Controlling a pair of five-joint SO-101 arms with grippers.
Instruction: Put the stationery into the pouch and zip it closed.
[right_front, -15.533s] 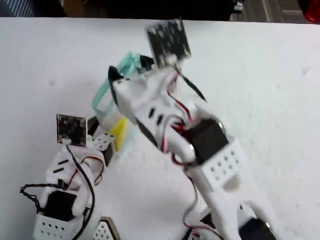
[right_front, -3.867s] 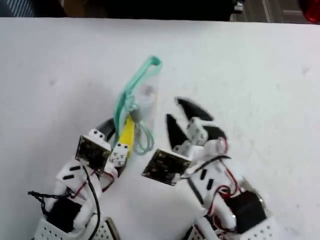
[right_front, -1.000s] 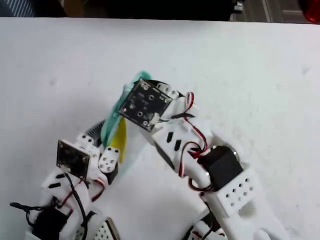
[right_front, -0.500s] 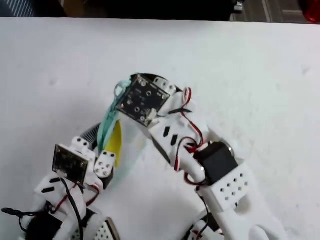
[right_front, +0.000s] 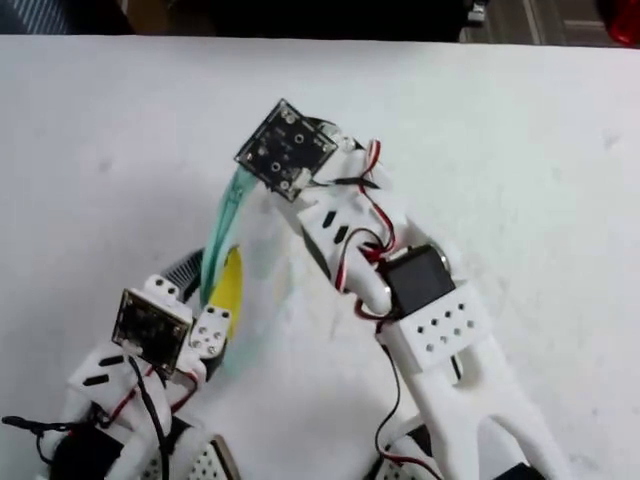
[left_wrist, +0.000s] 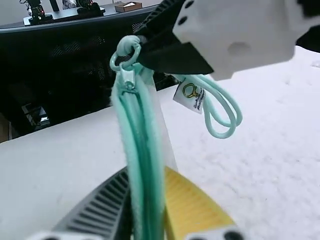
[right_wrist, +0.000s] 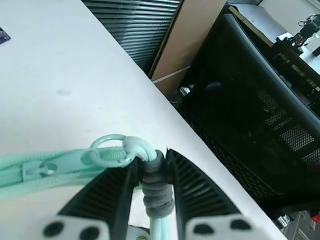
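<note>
A clear pouch (right_front: 222, 235) with a mint-green zipper edge (left_wrist: 142, 150) is stretched between both arms. My left gripper (left_wrist: 147, 216) is shut on the pouch's near end, between its grey finger (left_wrist: 97, 210) and yellow finger (left_wrist: 192, 207). At the far end, my right gripper (right_wrist: 152, 172) is shut on the green pull cord (right_wrist: 150, 187), just behind the zipper ring (right_wrist: 107, 150) and slider (right_wrist: 40, 170). The cord's loop (left_wrist: 220, 112) and a small tag (left_wrist: 190, 95) hang loose. I cannot make out what is inside the pouch.
The white table (right_front: 520, 140) spreads wide on all sides. The right arm's servo body (right_front: 420, 290) crosses the middle. Beyond the far table edge stand a dark mesh panel (right_wrist: 260, 115) and a cardboard sheet (right_wrist: 187, 35).
The right arm has moved toward the far side of the table with the cord in its grip. The pouch's green edge now lies longer and straighter. The left arm barely shifted.
</note>
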